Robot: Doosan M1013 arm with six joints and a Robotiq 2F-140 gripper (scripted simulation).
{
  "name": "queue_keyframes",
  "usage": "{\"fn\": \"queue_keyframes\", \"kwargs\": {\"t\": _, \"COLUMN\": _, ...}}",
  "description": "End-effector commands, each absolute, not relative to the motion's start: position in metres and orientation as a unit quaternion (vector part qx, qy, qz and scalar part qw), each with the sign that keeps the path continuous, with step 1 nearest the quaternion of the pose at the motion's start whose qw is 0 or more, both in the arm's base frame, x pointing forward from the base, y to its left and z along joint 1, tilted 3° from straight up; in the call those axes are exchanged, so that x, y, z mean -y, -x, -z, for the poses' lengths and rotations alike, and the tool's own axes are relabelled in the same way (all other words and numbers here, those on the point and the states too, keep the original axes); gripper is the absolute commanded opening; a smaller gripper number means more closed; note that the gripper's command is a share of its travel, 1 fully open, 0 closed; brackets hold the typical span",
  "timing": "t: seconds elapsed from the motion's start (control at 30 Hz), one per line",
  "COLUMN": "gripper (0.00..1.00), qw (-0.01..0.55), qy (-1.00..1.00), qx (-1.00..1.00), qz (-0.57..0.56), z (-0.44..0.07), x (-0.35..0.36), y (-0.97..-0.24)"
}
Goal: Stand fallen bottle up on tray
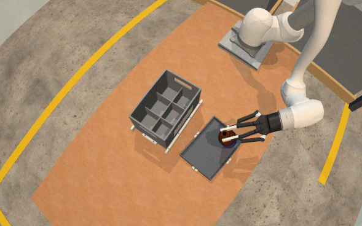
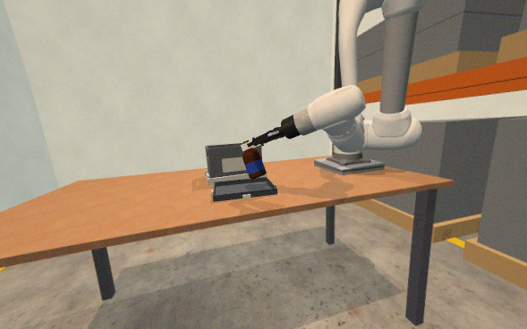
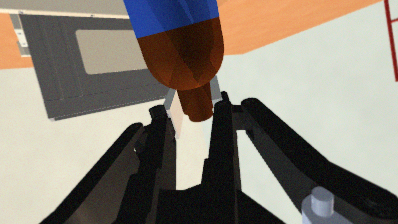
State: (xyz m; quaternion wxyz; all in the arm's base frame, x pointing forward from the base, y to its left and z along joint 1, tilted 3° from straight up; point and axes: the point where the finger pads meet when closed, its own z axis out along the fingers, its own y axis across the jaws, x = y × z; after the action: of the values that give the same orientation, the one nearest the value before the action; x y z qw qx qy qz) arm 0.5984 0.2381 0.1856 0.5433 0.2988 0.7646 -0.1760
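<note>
A brown bottle [image 1: 226, 137] [image 2: 253, 164] [image 3: 182, 50] with a blue label hangs neck up and slightly tilted. It is over the corner of the flat grey tray [image 1: 202, 153] [image 2: 243, 192] nearest the arm, with its base close above the tray floor; I cannot tell if it touches. My gripper [image 1: 222, 135] [image 2: 250, 144] [image 3: 196, 92] is shut on the bottle's neck and reaches in nearly level from the arm's side. The grey crate [image 1: 139, 112] [image 2: 214, 162] [image 3: 65, 80], with several empty compartments, stands beside the tray on the side away from the arm.
Crate and tray stand on an orange-brown table [image 1: 102, 172] [image 2: 105, 210]. The arm's base plate [image 1: 245, 50] [image 2: 348, 165] sits at the table's far end. The tray lies close to the table's edge on the arm's side.
</note>
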Motion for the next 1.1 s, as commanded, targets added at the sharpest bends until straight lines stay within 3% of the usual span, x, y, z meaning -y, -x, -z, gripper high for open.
{"fn": "queue_keyframes", "kwargs": {"t": 0.0, "gripper": 0.1, "qw": 0.543, "qy": -0.299, "qx": -0.765, "qz": 0.176, "z": -0.183, "x": -0.238, "y": -0.599}}
{"fn": "queue_keyframes", "kwargs": {"t": 1.07, "gripper": 0.1, "qw": 0.543, "qy": -0.299, "qx": -0.765, "qz": 0.176, "z": -0.151, "x": -0.24, "y": -0.6}}
